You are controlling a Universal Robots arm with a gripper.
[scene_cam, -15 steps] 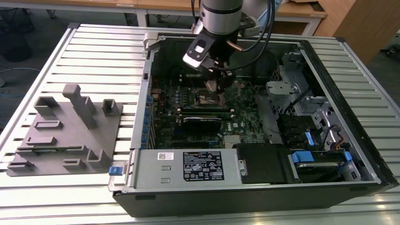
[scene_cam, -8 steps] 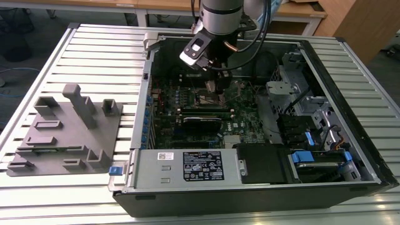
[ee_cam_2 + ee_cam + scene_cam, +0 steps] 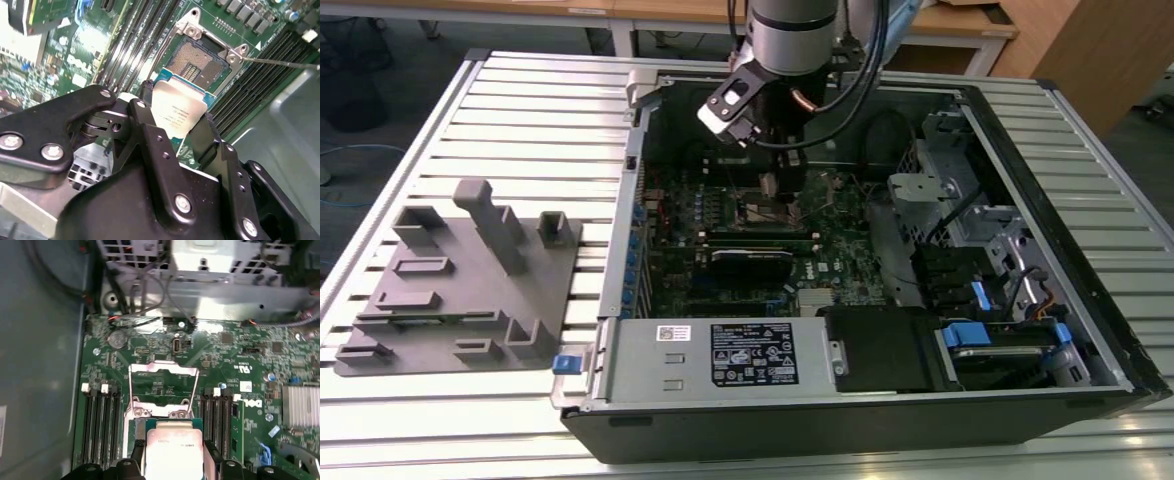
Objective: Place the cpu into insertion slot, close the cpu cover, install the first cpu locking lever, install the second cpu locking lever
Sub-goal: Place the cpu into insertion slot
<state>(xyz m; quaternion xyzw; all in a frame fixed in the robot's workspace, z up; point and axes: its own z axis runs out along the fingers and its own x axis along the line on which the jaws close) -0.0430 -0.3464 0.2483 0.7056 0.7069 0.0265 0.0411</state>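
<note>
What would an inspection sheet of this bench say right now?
Surface: slatted metal table carrying an open computer case.
Job's things: cpu held close to the slot, not in it; cover open.
Clutter: grey fixture block at the exterior view's left.
Gripper: gripper shut on the cpu.
Cables: black cables loop over the case.
Surroundings: wooden desks behind.

Arm (image 3: 790,30) angled down — gripper (image 3: 175,119) pinching the cpu (image 3: 172,452).
</note>
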